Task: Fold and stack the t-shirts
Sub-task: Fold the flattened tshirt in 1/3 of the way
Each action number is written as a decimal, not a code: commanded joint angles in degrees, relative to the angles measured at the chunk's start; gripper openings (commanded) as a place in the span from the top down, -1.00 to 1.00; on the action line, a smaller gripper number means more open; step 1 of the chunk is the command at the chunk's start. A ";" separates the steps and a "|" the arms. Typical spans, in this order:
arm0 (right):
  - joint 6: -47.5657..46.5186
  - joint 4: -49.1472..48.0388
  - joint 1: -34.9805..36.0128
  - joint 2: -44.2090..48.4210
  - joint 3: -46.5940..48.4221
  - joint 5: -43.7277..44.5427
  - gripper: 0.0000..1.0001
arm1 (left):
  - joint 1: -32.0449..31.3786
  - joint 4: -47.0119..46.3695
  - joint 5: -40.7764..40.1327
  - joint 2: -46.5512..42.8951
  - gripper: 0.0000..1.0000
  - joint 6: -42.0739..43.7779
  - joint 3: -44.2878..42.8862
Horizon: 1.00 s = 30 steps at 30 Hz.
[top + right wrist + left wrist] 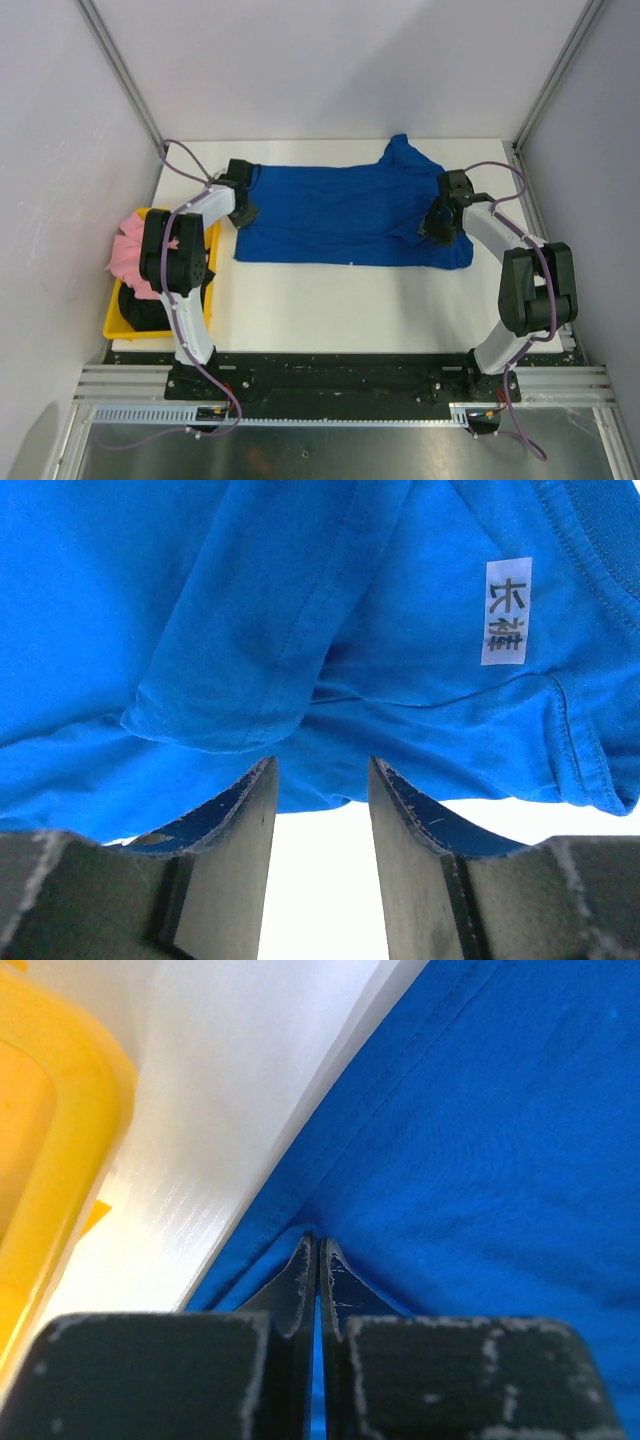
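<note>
Left claw (318, 1255) clenched, apparently pinching blue shirt (340, 215) hem; right claw (322, 810) released. Cloth limp, light: grip corners.

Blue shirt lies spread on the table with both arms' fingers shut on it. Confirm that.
Only one pair is. The right fingers stand open, as the right wrist view shows. The blue shirt does lie spread on the table, and the left fingers are shut on it.
</note>
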<state>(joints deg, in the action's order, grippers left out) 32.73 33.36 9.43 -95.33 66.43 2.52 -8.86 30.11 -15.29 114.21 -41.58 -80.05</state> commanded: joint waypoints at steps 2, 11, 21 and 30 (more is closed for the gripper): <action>-0.33 -1.97 -0.14 0.09 -0.18 0.44 0.08 | 0.52 -0.51 -2.84 -4.70 0.98 -0.05 0.41; -0.60 -2.89 -0.44 -1.07 -1.06 0.35 0.09 | 0.60 -0.61 -1.30 -4.61 0.64 0.45 1.25; -0.97 -4.16 -1.74 -1.18 -3.39 -0.09 0.09 | 0.94 -0.66 -3.22 -4.84 0.99 0.10 1.68; -1.18 -5.49 -2.63 -2.17 -5.72 -0.07 0.09 | 2.11 -0.61 -3.28 -4.63 1.00 0.88 1.17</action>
<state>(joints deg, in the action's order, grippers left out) 32.29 29.76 7.35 -96.79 61.87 2.22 -7.73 30.13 -16.21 112.03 -41.50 -78.43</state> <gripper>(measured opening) 0.456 0.007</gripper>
